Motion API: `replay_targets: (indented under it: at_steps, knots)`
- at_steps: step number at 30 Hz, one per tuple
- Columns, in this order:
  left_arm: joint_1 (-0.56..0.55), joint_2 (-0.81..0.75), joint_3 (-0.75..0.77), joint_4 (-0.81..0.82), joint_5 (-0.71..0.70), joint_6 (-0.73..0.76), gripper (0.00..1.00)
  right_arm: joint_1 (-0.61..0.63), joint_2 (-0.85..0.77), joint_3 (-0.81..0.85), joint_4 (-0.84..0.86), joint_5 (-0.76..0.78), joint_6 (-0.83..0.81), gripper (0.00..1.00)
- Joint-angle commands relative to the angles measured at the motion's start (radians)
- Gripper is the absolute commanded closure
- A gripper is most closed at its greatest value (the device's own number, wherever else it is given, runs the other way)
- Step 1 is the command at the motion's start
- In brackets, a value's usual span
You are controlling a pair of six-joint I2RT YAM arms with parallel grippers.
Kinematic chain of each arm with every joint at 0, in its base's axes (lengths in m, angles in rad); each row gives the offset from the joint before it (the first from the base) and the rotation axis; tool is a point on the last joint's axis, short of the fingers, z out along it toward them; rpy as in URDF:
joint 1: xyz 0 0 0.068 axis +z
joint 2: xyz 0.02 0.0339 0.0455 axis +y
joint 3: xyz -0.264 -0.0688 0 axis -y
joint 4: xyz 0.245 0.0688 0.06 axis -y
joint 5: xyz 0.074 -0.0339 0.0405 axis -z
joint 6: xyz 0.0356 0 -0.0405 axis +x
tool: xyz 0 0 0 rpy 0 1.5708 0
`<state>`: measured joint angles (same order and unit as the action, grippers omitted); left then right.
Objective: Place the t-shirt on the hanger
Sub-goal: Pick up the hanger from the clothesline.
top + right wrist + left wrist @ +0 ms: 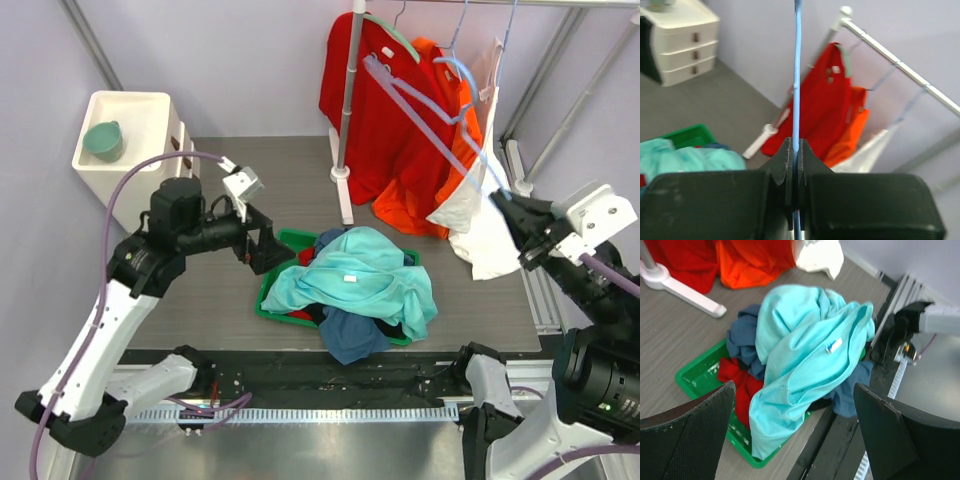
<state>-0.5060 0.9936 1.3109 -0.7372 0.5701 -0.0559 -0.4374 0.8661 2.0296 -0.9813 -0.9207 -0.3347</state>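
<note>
Now at the counter [200,290]: the t-shirt [355,275] — light turquoise and crumpled — lies on top of a heap of clothes in a green basket [268,303] at mid-counter, with its white neck label [834,345] facing up. A slate-blue garment [350,335] and something red lie beneath it.

The left pincer [262,245] hovers near the basket's far-left corner, fingers spread wide and clear of the cloth. In the wrist view the shirt lies directly ahead of them and a little below. Well apart at the right, the right pincer [512,208] is clamped on the thin pale-blue hanger [432,124]. The hanger is held off the counter and slants up toward the far rack [348,90], where red and orange shirts hang.

The shirt looks light, soft and limp — it should bunch and drape rather than keep a shape, and a deep pinch may drag its neighbours along. The collar near the label, or a single layer at a shoulder, seems the sensible place to take hold, so that the neck opening can be found for the hanger. The hanger looks thin and stiff, and liable to swivel when gripped at one point.
</note>
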Motion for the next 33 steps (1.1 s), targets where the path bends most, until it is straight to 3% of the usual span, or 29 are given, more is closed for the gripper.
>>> replay_targets:
  at_steps: [1,5,7,9,10,13,14,21,24,33]
  knots:
    - [0.060,-0.129,-0.053,0.152,0.039,-0.113,0.00,-0.001,0.123,-0.092,-0.119,-0.392,0.066,0.99]
    - [0.197,-0.249,-0.182,0.336,0.108,-0.281,0.00,0.009,0.142,-0.242,-0.105,-0.475,0.085,0.99]
    - [0.236,-0.286,-0.246,0.374,0.161,-0.315,0.01,0.072,0.134,-0.343,-0.027,-0.477,0.149,0.99]
    - [0.254,-0.319,-0.260,0.345,0.207,-0.263,0.01,0.147,0.136,-0.419,-0.011,-0.422,0.161,0.99]
    - [0.254,-0.322,-0.254,0.311,0.215,-0.224,0.01,0.275,0.146,-0.437,-0.025,-0.385,0.161,0.99]
    - [0.254,-0.323,-0.217,0.176,0.200,-0.052,0.02,0.556,0.195,-0.439,-0.216,-0.174,-0.002,0.99]
    - [0.254,-0.316,-0.210,0.124,0.191,0.018,0.02,0.592,0.198,-0.439,-0.267,-0.121,-0.032,0.99]
    - [0.254,-0.263,-0.191,0.003,0.211,0.266,0.02,0.617,0.185,-0.344,-0.522,-0.009,-0.249,0.99]
    - [0.254,-0.251,-0.191,-0.007,0.224,0.312,0.02,0.687,0.153,-0.286,-0.522,0.129,-0.227,0.99]
    - [0.254,-0.202,-0.197,-0.019,0.237,0.340,0.03,0.855,0.119,-0.206,-0.523,0.286,-0.006,0.99]
